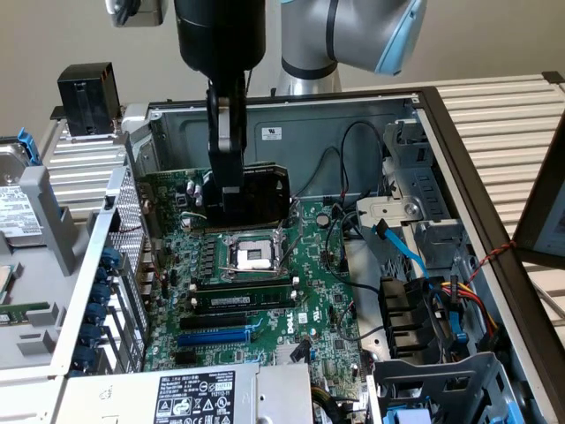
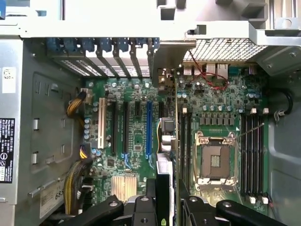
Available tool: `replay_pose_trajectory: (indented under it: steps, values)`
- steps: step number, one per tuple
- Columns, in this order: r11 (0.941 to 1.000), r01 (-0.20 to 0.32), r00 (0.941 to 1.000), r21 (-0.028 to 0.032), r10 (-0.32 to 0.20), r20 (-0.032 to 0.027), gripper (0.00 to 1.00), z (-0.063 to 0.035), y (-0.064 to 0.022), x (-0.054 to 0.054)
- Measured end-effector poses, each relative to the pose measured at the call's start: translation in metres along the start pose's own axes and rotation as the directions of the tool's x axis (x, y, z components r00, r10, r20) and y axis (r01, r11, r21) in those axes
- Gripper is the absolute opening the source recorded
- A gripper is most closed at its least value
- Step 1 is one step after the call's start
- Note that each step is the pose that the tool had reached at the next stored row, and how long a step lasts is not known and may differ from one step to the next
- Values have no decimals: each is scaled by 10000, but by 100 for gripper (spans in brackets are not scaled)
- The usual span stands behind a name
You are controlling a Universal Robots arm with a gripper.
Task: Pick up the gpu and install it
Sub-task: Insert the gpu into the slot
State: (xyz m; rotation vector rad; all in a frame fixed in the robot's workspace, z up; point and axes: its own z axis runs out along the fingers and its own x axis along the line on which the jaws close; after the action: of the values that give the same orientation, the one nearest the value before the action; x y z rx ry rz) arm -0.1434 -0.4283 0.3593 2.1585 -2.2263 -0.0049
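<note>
My gripper (image 1: 237,194) is shut on the gpu (image 1: 262,189), whose black fan shroud hangs upright just above the large green motherboard (image 1: 300,291), over the far edge of the silver CPU socket (image 1: 251,256). In the wrist view the gpu (image 2: 168,136) appears edge-on between my fingers (image 2: 141,209). Its metal end bracket (image 2: 170,59) points toward the case's rear slot openings. There the card hangs between the blue expansion slot (image 2: 148,127) and the CPU socket (image 2: 214,160), clear of the board. In the exterior view the blue slot (image 1: 216,336) lies nearer the camera than the card.
The open case wall (image 1: 291,124) rises behind the card. Blue slot latches (image 1: 101,300) line the exterior view's left; a drive cage (image 1: 441,380) and cables (image 1: 402,247) crowd its right. A power supply (image 1: 203,393) sits in front. A memory stick (image 1: 243,300) lies in its slot.
</note>
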Motion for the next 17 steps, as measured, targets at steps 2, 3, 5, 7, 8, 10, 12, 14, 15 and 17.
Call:
replay_pose_trajectory:
  steps: [2,3,5,7,8,10,12,14,15,17]
  values:
    - [10000,9,10000,12,-9,-47,27,23,16,-16]
    - [10000,16,10000,14,-15,-59,27,38,26,-17]
    - [10000,31,10000,12,-31,-69,27,68,46,-17]
    - [10000,45,10000,13,-45,-71,27,105,63,-9]
    - [10000,49,10000,14,-49,-69,27,125,70,0]
    - [10000,54,10000,14,-54,-70,27,162,86,17]
    - [10000,57,10000,14,-57,-72,27,199,98,38]
    - [10000,56,10000,14,-56,-70,27,237,100,56]
    - [10000,57,10000,15,-57,-69,27,256,99,61]
    - [10000,62,10000,13,-62,-72,27,292,98,84]
